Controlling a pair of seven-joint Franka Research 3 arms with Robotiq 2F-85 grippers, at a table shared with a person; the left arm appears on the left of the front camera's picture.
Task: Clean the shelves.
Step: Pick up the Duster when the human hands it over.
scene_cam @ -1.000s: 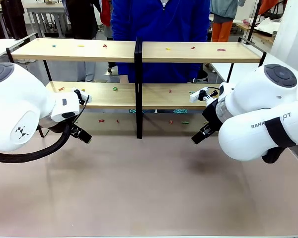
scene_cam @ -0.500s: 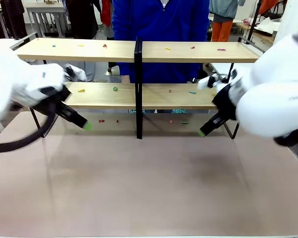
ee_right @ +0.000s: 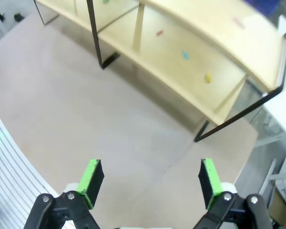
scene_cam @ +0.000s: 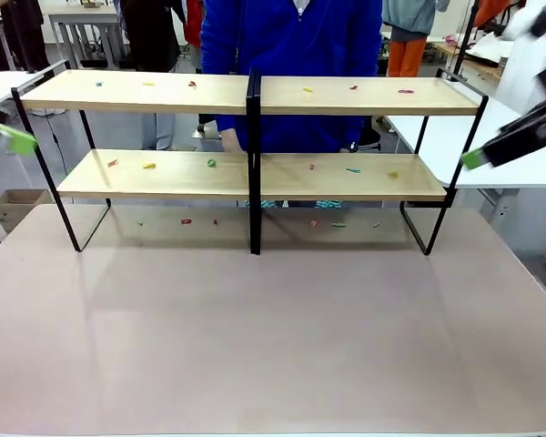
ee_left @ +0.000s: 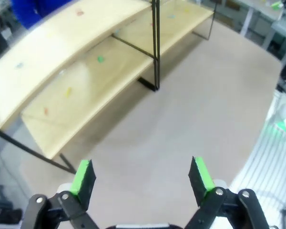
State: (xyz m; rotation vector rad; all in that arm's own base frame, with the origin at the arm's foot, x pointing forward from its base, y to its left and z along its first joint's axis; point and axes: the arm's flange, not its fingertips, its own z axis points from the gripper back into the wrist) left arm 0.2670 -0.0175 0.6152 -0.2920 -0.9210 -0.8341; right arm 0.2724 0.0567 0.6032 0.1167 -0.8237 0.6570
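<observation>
The shelves stand across the far half of the table: two long light-wood boards in a thin black frame with a centre post. Small coloured scraps lie scattered on both boards and on the table under them. My left gripper is a blurred green-tipped shape at the left edge, level with the gap between the boards. My right gripper hangs off the shelves' right end. In the left wrist view the left gripper is open and empty beside the shelves. In the right wrist view the right gripper is open and empty beside the shelves.
A person in a blue top stands right behind the shelves. The beige table stretches wide and bare in front of them. A white table stands at the back right, and a cardboard box sits on the floor at the left.
Both arms have swung up and outward, from just in front of the lower shelf to the picture's left and right edges. The shelves and scraps have not moved.
</observation>
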